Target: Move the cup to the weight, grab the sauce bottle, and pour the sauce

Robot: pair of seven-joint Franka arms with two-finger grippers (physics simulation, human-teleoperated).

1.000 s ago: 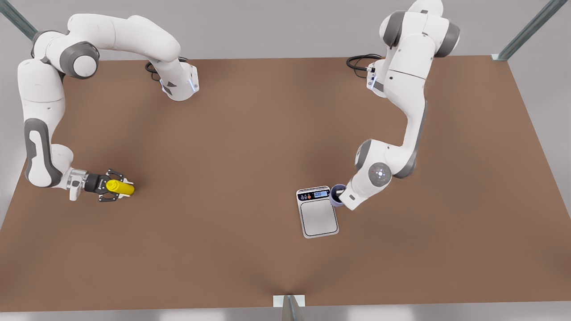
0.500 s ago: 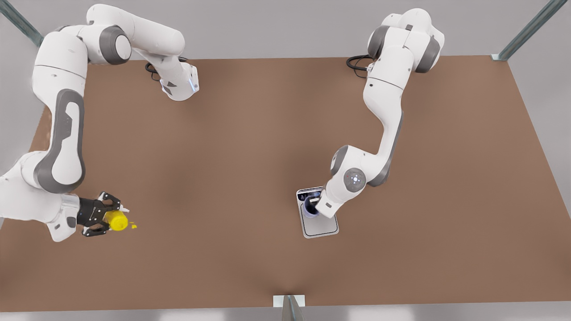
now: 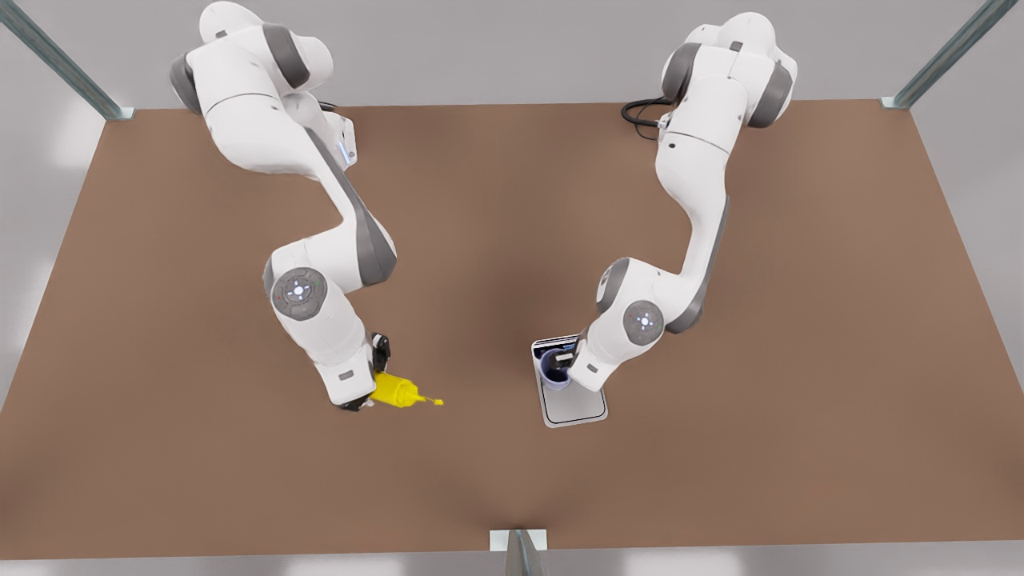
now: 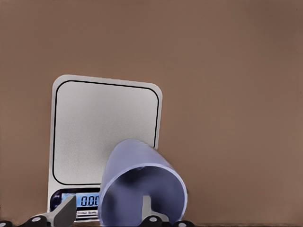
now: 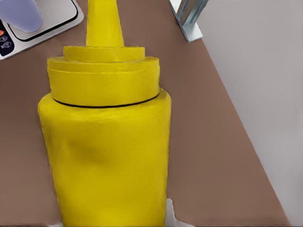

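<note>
The lavender-grey cup (image 3: 552,370) stands on the weight (image 3: 573,405), at the end with its dark display panel. My left gripper (image 3: 565,365) is right at the cup on the front view's right. In the left wrist view one finger (image 4: 64,215) is outside the cup (image 4: 142,187) and the other is inside it, spread wide apart across its wall, above the weight (image 4: 104,127). My right gripper (image 3: 370,392) is shut on the yellow sauce bottle (image 3: 395,392), held above the table left of the weight with its nozzle pointing toward the cup. That bottle (image 5: 109,142) looms large in the right wrist view.
The brown table (image 3: 720,464) stretches wide around both arms. A metal post bracket (image 3: 518,542) sits at the middle of the near edge, also visible as bracket (image 5: 188,19) beyond the bottle. Frame struts rise at the far corners.
My right arm swung the sauce bottle from the table's left side to just left of the weight. My left gripper carried the cup onto the weight and now holds nearly still there.
</note>
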